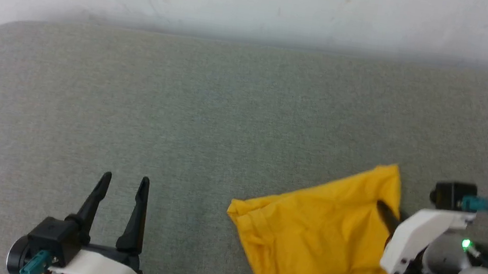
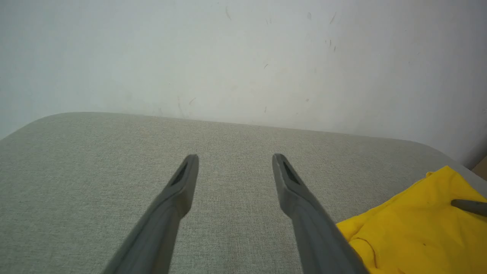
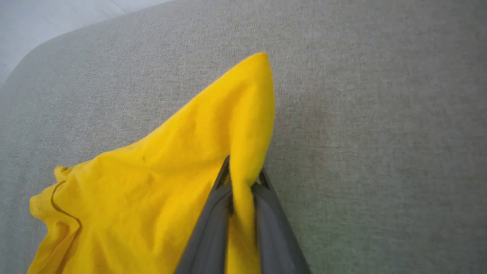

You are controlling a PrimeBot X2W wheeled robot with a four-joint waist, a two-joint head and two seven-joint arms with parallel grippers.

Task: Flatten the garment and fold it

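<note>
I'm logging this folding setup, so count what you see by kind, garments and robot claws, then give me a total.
yellow garment: 1
claws: 2 (left claw open, right claw shut on the yellow garment)
total: 3

The yellow T-shirt lies crumpled on the grey tabletop, near its right front, plain side up, with one corner raised into a peak.
</note>
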